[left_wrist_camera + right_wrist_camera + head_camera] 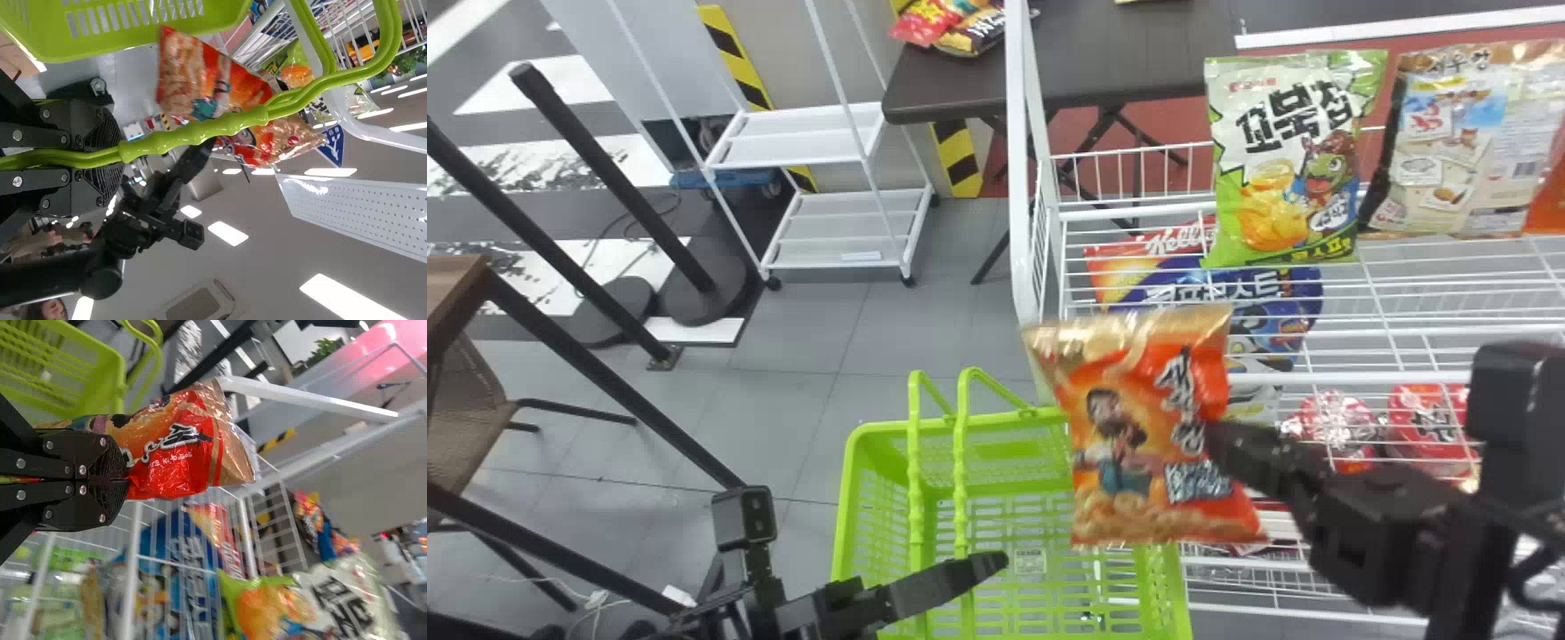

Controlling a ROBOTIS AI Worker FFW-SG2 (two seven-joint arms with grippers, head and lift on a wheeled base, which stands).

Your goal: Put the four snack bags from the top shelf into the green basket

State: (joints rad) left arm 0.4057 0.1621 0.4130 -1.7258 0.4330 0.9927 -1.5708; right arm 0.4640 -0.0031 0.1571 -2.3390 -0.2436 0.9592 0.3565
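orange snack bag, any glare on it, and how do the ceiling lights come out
right wrist view: small white glints on the orange bag's wrinkles; left wrist view: shiny creases on it, ceiling lights blown out to plain white; head view: fairly even light

Grey tiled floor (783,342) runs beneath a white wheeled trolley (845,218), a dark desk (951,87) with folding legs and, leftward, a brown chair (467,409); bright lights (227,233) dot the ceiling (253,280)

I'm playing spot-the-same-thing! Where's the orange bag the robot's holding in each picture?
Head view: right of the middle, partly in front of the basket.
Left wrist view: bag behind the green handles.
Right wrist view: in the right gripper.
Shared landmark: the basket.
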